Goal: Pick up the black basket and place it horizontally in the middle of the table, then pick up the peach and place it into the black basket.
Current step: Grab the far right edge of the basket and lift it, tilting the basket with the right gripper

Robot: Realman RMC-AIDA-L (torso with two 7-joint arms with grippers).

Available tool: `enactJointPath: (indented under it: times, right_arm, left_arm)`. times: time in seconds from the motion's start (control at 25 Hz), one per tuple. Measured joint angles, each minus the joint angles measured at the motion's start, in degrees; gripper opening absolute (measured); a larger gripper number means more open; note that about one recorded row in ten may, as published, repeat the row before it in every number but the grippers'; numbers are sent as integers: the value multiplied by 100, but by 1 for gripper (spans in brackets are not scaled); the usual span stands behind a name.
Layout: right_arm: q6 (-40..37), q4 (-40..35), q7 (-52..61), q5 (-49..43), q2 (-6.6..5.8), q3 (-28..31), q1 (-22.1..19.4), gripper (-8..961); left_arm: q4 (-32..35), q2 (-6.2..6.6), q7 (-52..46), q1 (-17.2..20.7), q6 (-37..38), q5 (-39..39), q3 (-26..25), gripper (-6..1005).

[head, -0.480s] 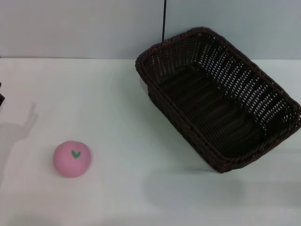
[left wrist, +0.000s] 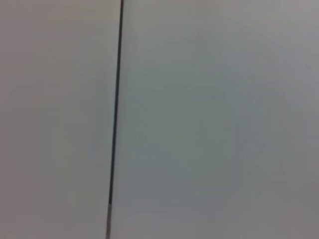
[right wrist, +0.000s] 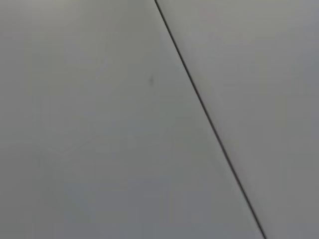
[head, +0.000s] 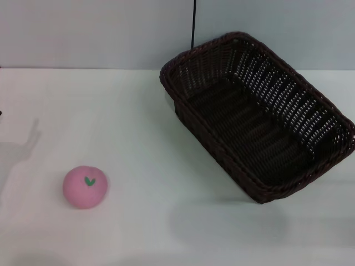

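Observation:
The black basket (head: 258, 119) lies on the white table (head: 144, 138) at the right, turned diagonally, its open side up and empty. The pink peach (head: 84, 187) with a green leaf mark sits on the table at the front left, well apart from the basket. Neither gripper shows in the head view; only an arm's shadow falls on the table at the far left. Both wrist views show only a plain grey wall with a thin dark seam.
A grey wall (head: 100, 33) stands behind the table, with a thin dark vertical seam (head: 193, 25) above the basket. The table's far edge runs along the wall.
The small dark part at the far left edge of the head view has slipped almost out of view, and the shadow on the table there has shifted slightly.

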Motion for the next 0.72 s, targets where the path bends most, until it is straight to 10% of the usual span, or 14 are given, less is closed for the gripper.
enactJointPath:
  times: [0.16, 0.48, 0.72]
  right_arm:
    - [55, -807, 640, -60, -26, -333, -278, 611]
    - [1018, -5336, 5701, -3076, -139, -352, -618, 612]
    - [84, -7671, 8901, -5711, -605, -366, 283, 613]
  left_arm:
    - [56, -5, -88, -5, -33, -14, -16, 839]
    - [69, 3, -116, -106, -87, -3, -14, 837]
    - [20, -13, -120, -96, -46, -3, 14, 836]
